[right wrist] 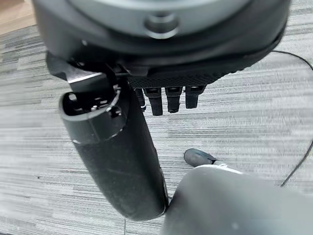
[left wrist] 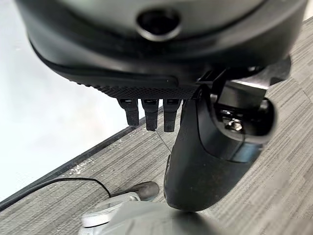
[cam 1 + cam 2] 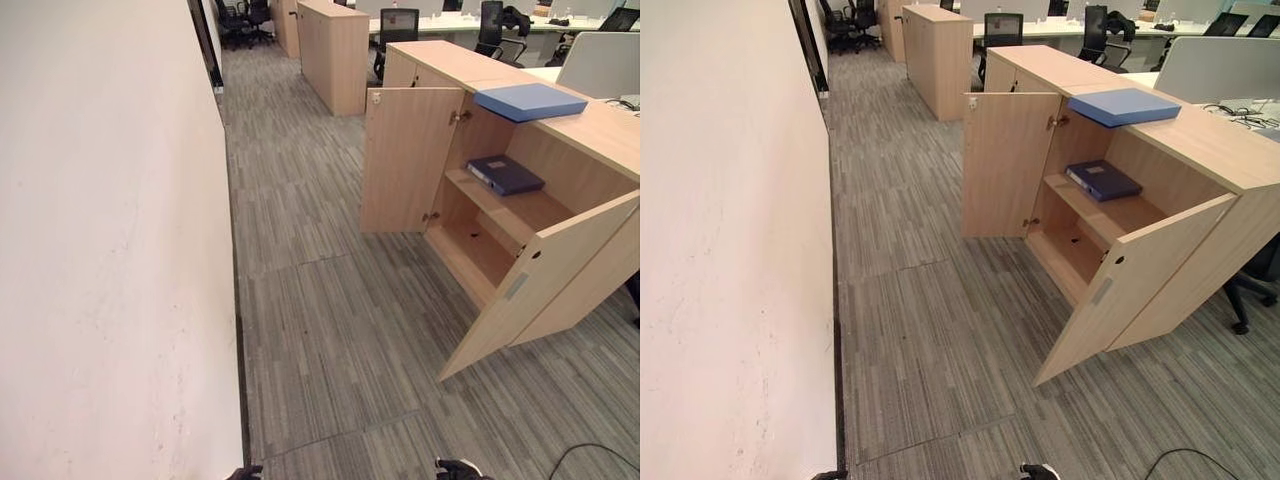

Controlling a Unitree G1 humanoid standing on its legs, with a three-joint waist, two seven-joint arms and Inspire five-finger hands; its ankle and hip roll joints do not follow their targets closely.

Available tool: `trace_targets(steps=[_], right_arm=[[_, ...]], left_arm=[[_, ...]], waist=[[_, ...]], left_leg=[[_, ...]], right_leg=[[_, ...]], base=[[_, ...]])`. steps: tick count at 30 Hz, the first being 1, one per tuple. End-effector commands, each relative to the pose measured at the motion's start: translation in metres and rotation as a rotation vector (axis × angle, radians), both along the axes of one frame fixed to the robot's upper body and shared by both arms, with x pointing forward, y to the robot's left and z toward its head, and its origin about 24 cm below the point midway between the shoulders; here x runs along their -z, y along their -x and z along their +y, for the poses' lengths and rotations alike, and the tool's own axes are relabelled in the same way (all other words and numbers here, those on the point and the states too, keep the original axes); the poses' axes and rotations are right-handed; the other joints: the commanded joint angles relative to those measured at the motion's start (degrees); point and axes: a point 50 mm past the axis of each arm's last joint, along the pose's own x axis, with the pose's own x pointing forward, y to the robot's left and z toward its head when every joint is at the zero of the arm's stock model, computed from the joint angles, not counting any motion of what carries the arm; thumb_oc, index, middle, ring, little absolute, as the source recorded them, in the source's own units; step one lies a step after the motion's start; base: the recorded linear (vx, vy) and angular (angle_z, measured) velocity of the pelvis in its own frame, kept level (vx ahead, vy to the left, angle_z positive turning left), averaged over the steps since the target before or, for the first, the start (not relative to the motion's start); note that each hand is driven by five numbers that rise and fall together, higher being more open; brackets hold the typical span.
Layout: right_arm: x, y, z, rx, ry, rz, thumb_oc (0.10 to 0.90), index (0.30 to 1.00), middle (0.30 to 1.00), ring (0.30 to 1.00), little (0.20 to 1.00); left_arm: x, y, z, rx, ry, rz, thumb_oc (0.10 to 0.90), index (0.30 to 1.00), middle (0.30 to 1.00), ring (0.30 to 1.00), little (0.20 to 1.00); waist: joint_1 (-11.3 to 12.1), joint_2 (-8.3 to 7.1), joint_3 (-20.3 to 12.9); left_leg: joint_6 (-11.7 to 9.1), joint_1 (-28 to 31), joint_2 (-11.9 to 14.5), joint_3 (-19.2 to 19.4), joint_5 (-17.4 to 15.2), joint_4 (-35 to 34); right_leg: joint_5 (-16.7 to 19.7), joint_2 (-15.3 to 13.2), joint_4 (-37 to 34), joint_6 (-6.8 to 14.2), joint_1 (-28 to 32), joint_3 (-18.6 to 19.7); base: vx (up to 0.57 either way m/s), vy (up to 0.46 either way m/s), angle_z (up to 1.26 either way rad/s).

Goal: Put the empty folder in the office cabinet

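1. The light blue folder (image 3: 530, 100) lies flat on top of the office cabinet (image 3: 600, 130), at about two o'clock from where the robot stands; judging by the task, this is the empty one that has to go inside

2. Both cabinet doors stand wide open, the far door (image 3: 408, 158) swung towards the aisle and the near door (image 3: 545, 285) angled out over the carpet, so the shelves can be reached from the front

3. A dark blue binder (image 3: 505, 174) already lies flat on the upper shelf (image 3: 525, 212), with bare shelf beside it; the lower compartment looks free too, so there seems to be room for the folder

4. The left hand (image 2: 205, 161) hangs low by the robot's side, fingers relaxed and grasping nothing; carpet and the foot of the wall show past it

5. The right hand (image 1: 122, 166) hangs the same way, loose and empty, over the carpet

6. My guess is the robot has yet to walk up: the cabinet is well apart from it, across the carpet

7. The floor is grey striped carpet (image 3: 320, 330); a plain white wall (image 3: 110, 250) runs along from seven to eleven o'clock

8. Further off, at twelve to one o'clock, stand another wooden cabinet (image 3: 335, 50), black office chairs (image 3: 398, 28) and a long desk (image 3: 450, 22)
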Motion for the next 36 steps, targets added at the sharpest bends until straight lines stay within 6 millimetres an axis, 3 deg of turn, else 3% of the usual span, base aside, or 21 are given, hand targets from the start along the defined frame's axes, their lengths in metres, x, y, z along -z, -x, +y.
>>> trace_targets(steps=[1, 13, 21, 30, 36], right_arm=[[-0.007, -0.017, -0.011, -0.067, 0.057, -0.034, 0.800, 0.900, 0.900, 0.900, 0.900], [-0.005, -0.010, -0.012, -0.063, 0.047, -0.012, 0.800, 0.900, 0.900, 0.900, 0.900], [-0.003, -0.004, -0.008, -0.053, 0.037, -0.001, 0.800, 0.900, 0.900, 0.900, 0.900], [-0.002, 0.000, -0.009, -0.038, 0.032, 0.007, 0.800, 0.900, 0.900, 0.900, 0.900], [-0.001, -0.001, -0.006, -0.010, 0.022, -0.004, 0.800, 0.900, 0.900, 0.900, 0.900]], left_arm=[[0.005, 0.005, -0.021, 0.038, 0.036, 0.054, 0.800, 0.900, 0.900, 0.900, 0.900], [0.004, 0.005, -0.014, 0.045, 0.014, 0.061, 0.800, 0.900, 0.900, 0.900, 0.900], [0.001, 0.011, 0.009, 0.028, -0.051, 0.100, 0.800, 0.900, 0.900, 0.900, 0.900], [-0.001, 0.010, 0.018, -0.002, -0.080, 0.096, 0.800, 0.900, 0.900, 0.900, 0.900], [-0.003, 0.003, 0.024, -0.081, -0.098, 0.061, 0.800, 0.900, 0.900, 0.900, 0.900]], waist=[[0.6, 0.03, -0.8], [0.8, -0.38, -0.9], [0.7, -1.20, -1.1], [0.5, -1.83, -0.4], [0.2, -2.66, 1.4]], left_leg=[[2.1, 3.4, -4.1, -6.0, -7.3, -0.4], [2.0, 3.5, -3.9, -5.7, -7.4, -0.4], [1.8, 4.2, -3.6, -5.4, -8.0, -0.4], [1.5, 4.3, -3.2, -5.5, -8.4, -0.4], [0.9, 3.8, -1.0, -4.6, -8.4, -0.2]], right_leg=[[2.2, 2.5, 0.4, 2.1, -3.3, -0.5], [2.1, 2.4, 0.4, 2.1, -3.0, -0.7], [1.5, 2.4, 0.4, 2.0, -2.2, -1.0], [1.0, 2.6, 0.5, 1.7, -2.2, -1.5], [-2.0, 3.6, 7.3, 0.3, -6.1, -2.1]], base=[[0.00, 0.003, -0.07], [0.00, 0.001, -0.01], [0.03, -0.017, 0.00], [0.04, -0.041, 0.00], [0.02, -0.088, 0.01]])
